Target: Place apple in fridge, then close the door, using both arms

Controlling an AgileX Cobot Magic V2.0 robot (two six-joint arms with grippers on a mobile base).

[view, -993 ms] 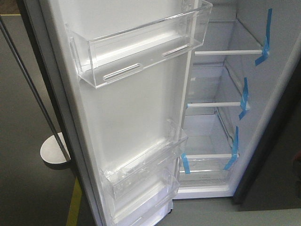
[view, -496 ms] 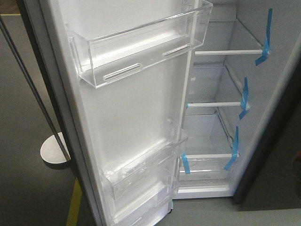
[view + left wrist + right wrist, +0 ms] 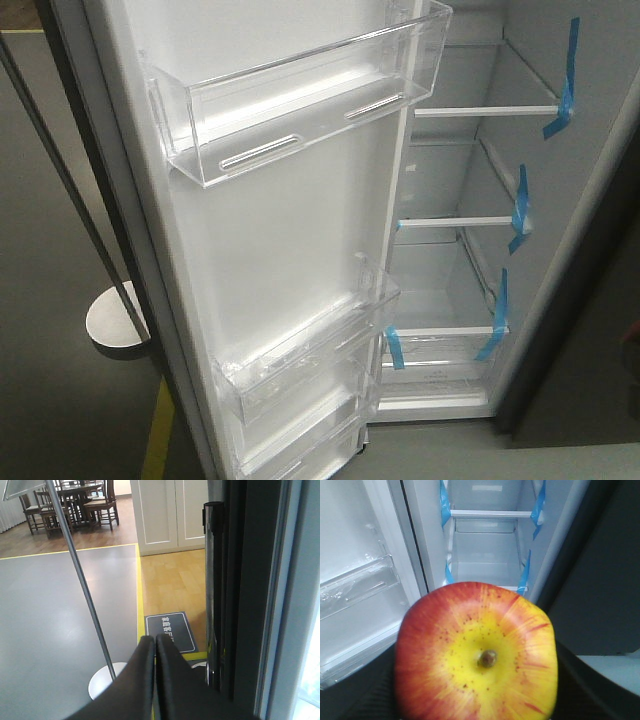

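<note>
Right gripper [image 3: 477, 692] holds the round red apple w/ a speckled yellow patch round its stem [image 3: 475, 645]. Its dark fingers [image 3: 365, 700] show at the fruit's lower sides. The apple hangs outside the tall dark-grey fridge w/ white interior [image 3: 440, 170], facing the opening at about lower-shelf height, w/ the white-lined door [image 3: 290, 230] swung wide to its left. Left gripper [image 3: 154, 642] is pinched together w/ nothing in it, sitting by the door's dark outer edge.

Risks, as I judge them:
- Apple skin looks smooth and waxy and the shape is round, so it could slip if the grip is off-centre, or roll once it's let go on a slick glass shelf [image 3: 485, 111].
- The opening is narrow betw. the door's clear plastic bins [image 3: 300, 100] and the right wall. A wide approach could clip a bin corner or a shelf's white front trim.
- Loose ends of the blue tape strips [image 3: 566, 80] stick out at the shelf edges and could snag.
- A slanted metal pole [image 3: 85, 595] on a white disc base [image 3: 107, 680] stands near the door's outer side and could foul the left arm on the push.
- Shutting the door before the right arm is clear would trap it.
</note>
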